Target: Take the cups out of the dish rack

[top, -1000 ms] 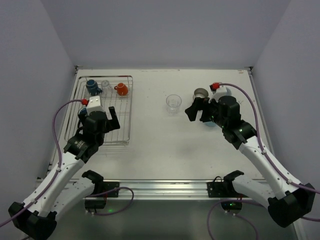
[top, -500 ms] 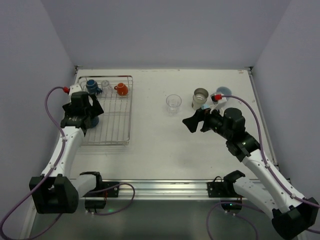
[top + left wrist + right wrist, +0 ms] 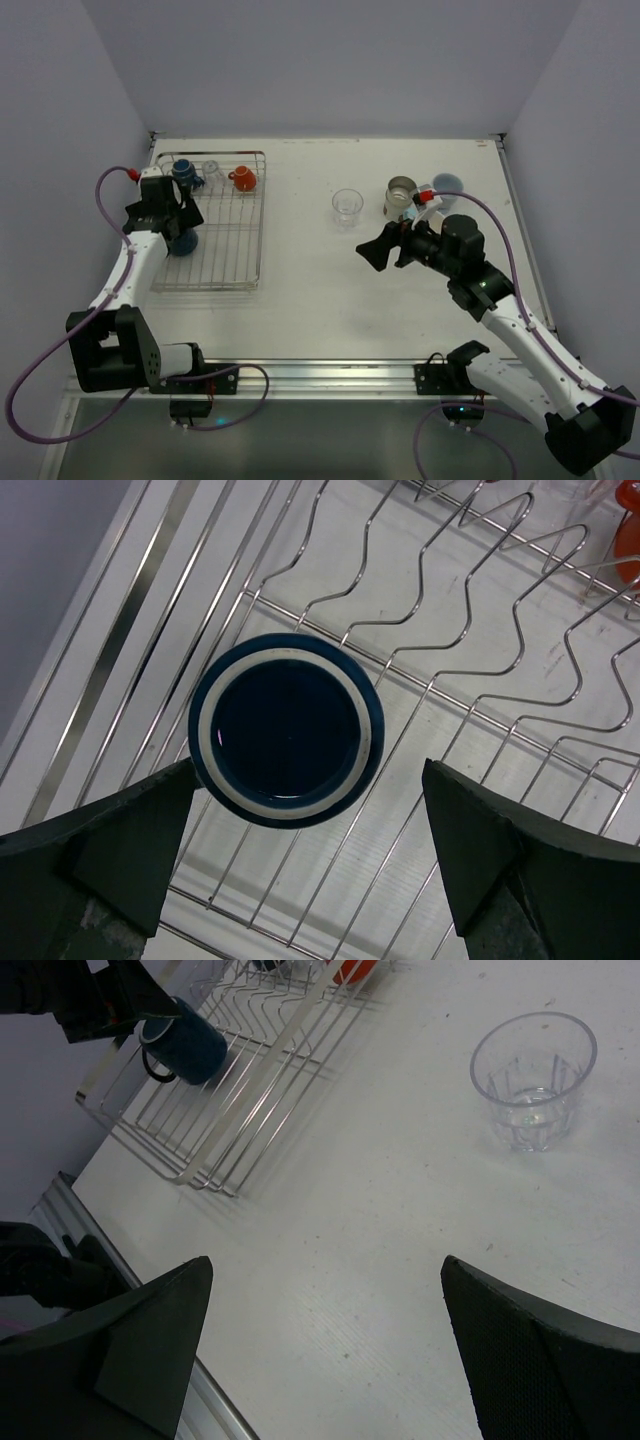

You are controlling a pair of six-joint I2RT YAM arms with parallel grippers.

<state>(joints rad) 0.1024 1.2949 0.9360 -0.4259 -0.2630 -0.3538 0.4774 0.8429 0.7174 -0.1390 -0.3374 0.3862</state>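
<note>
- Left arm has swung from the rack's near middle to its left side, and the right gripper (image 3: 325, 1300) has drawn away from the metal cup (image 3: 400, 196) toward the table's middle.
- Right gripper hovers over bare table (image 3: 300, 290), fingers (image 3: 520, 1350) spread wide, holding nothing.
- Left gripper (image 3: 307, 790) is also spread wide and empty. It hangs straight above a blue cup (image 3: 285, 730), one finger (image 3: 110, 840) on either side. In the wrist view, neither finger touches the cup.
- That cup stands mouth down inside the rack (image 3: 250, 225), by its left side, about halfway along.
- At the rack's far end are three more: a blue mug (image 3: 185, 173) in the left corner, a small glass (image 3: 211, 170) just beside it, and an orange mug (image 3: 243, 178) further right.
- Out on the table, a clear glass (image 3: 347, 205) stands right of the rack, beyond the right gripper.
- Farther right, the metal cup and a pale blue cup (image 3: 447, 184) stand close together; whether they touch I cannot tell.
</note>
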